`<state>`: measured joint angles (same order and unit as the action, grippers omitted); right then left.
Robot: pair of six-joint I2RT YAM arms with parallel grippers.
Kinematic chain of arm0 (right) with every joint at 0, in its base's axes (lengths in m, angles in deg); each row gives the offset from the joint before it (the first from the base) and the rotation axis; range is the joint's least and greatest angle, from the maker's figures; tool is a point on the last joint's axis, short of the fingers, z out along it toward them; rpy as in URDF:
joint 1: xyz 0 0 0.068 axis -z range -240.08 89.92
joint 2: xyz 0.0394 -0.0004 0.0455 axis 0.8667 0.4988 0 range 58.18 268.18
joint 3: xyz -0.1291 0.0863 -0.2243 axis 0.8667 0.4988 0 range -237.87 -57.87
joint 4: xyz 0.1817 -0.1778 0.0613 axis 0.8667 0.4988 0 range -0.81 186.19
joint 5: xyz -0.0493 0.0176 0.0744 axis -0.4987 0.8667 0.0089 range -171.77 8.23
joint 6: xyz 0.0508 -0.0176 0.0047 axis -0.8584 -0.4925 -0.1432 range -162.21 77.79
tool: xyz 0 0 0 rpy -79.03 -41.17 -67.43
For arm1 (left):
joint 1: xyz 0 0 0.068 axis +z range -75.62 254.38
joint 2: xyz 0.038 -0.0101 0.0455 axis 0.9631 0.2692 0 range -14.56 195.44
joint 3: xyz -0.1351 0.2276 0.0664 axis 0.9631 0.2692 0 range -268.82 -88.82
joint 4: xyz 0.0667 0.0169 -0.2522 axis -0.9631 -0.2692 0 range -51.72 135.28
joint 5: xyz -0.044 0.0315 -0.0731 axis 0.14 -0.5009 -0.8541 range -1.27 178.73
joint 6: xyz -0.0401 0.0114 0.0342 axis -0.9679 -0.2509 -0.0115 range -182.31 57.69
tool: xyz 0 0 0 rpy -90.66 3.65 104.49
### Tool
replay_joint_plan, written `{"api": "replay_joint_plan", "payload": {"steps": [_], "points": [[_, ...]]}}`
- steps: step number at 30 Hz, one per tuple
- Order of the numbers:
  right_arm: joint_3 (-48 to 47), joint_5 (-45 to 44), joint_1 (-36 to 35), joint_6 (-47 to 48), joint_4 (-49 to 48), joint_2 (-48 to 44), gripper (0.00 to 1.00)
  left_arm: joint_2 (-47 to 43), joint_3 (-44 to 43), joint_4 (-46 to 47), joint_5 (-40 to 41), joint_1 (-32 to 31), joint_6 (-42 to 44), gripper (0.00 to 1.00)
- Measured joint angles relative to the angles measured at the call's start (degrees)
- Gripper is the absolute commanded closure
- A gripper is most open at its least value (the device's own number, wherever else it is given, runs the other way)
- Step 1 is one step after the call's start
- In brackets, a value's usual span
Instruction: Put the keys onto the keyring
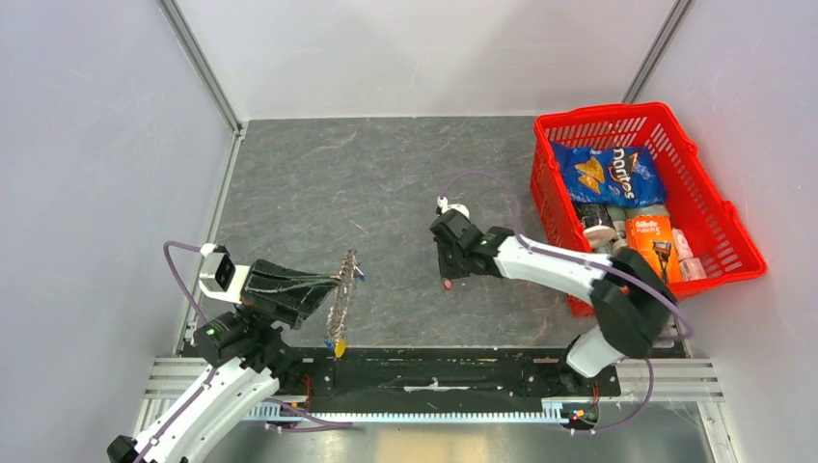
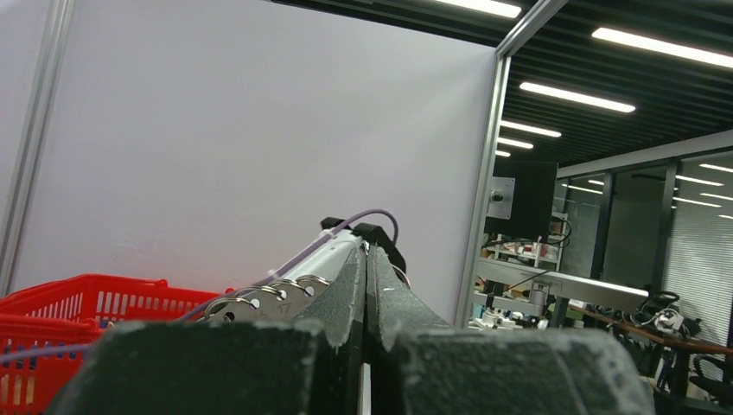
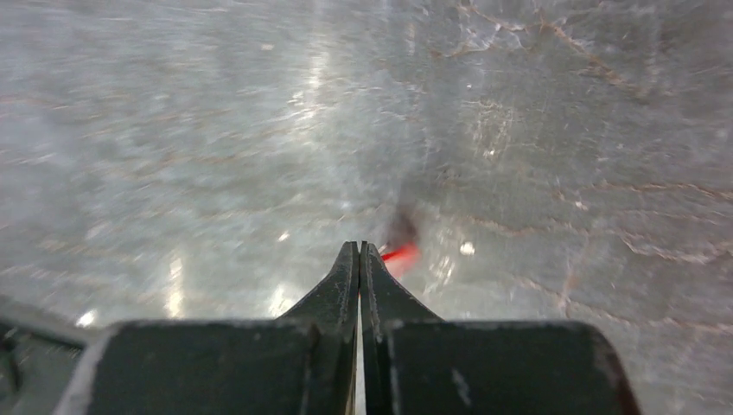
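From the top view, the left gripper is over the near-left part of the bench, its fingers pressed together on the keyring. The ring is held off the surface and seen almost edge-on, running from the gripper's far side towards the near edge. A blue-tagged key sits against the ring near its far end and a yellow-tagged key at its near end. The right gripper points down at the middle of the bench, well apart from the ring, with a red-tagged key right at its tips. A red basket stands at the right edge, holding a Doritos bag, a Gillette pack and other packets.

In the left wrist view, the two dark fingers are closed against each other. The jagged rim of the keyring sticks out on their left side. The red basket is low on the left, in front of a white wall.

In the right wrist view, the picture is blurred. The fingers meet with no gap above the grey bench. The red tag lies just to the right of the tips, touching or nearly so. I cannot tell whether the key itself is pinched
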<state>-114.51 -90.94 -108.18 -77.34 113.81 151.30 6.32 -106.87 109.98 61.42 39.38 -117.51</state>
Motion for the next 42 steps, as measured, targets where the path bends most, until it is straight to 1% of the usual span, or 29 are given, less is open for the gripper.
{"api": "replay_joint_plan", "payload": {"steps": [3, 5, 9, 11, 14, 18, 22, 26, 35, 42], "points": [[0.1, 0.9, -0.2, 1.4, 1.4, -8.2, 1.0, 0.4, -0.4, -0.2, -0.2, 0.0, 0.0, 0.98], [0.2, 2.1, -0.2, 2.8, 2.1, -15.6, 1.0, 0.8, -0.9, -0.3, -0.3, 0.0, 0.0, 0.98], [0.1, 6.9, -0.2, 5.7, 3.7, -28.3, 1.0, 1.5, -1.6, -0.4, -0.3, 0.0, -0.3, 0.98], [-0.3, 10.7, -0.2, 7.4, 5.0, -32.6, 1.0, 1.7, -2.0, -0.5, -0.4, 0.0, -0.6, 0.98], [-2.2, 17.7, -0.2, 10.0, 7.4, -36.0, 1.0, 1.8, -2.6, -0.9, -0.6, 0.0, -1.1, 0.98], [-7.3, 29.4, -0.2, 14.6, 10.7, -39.0, 1.0, 3.2, -4.9, -1.4, -2.0, 0.0, -2.6, 0.98], [-12.4, 39.1, -0.2, 18.1, 11.5, -41.1, 1.0, 4.7, -6.7, -1.1, -3.3, 0.0, -4.7, 0.98], [-16.5, 46.8, -0.2, 19.2, 10.6, -40.9, 1.0, 4.7, -6.8, -0.9, -3.4, 0.0, -6.2, 0.98], [-17.8, 60.1, -0.2, 17.2, 1.7, -37.3, 1.0, 5.3, -7.3, 0.9, -4.3, 0.0, -9.6, 0.98], [-23.1, 66.1, -0.5, 16.7, -5.3, -31.9, 1.0, 6.6, -7.7, 3.5, -4.3, 0.0, -12.5, 0.98]]}}
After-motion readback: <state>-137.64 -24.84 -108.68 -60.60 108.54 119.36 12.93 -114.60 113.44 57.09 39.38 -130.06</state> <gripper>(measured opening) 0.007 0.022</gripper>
